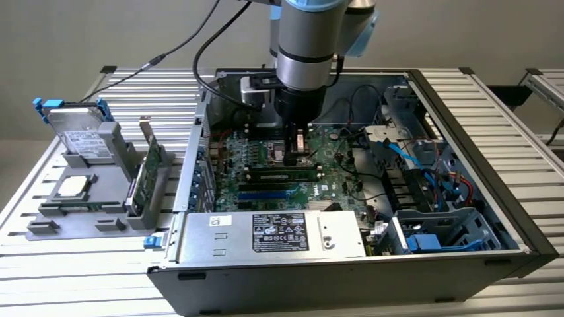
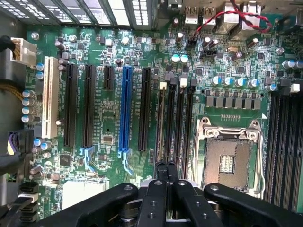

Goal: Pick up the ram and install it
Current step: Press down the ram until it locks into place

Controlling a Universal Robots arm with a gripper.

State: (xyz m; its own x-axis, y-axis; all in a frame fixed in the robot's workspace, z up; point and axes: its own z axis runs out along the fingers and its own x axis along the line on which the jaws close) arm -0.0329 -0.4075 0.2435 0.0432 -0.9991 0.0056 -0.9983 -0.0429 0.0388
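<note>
The pincer (image 2: 166, 165) is shut, its two black fingers (image 2: 160, 182) pressed flat against each other with nothing between them that can be made out. It hangs low over the motherboard (image 2: 109, 137) inside the open computer case (image 1: 493, 198). In the wrist view its tips sit above the bank of black memory slots (image 2: 175, 118), with the empty CPU socket (image 2: 227, 161) just beside them. In the exterior view the pincer (image 1: 298, 155) points straight down. The ram (image 1: 282, 176), a narrow green stick with dark chips, lies just beside its tips on the side toward the power supply (image 1: 273, 232) and appears to rest in one of the slots; whether it is fully seated cannot be told. Farther from the pincer across the board run the long black expansion slots, one blue slot (image 2: 125, 109) and a white slot (image 2: 49, 97). Well apart from the pincer, outside the case on the exterior view's left, a grey stand (image 1: 88, 198) on the slatted table (image 1: 53, 277) holds a hard drive (image 1: 84, 135) with blue tabs and an upright green expansion card (image 1: 150, 165).
</note>
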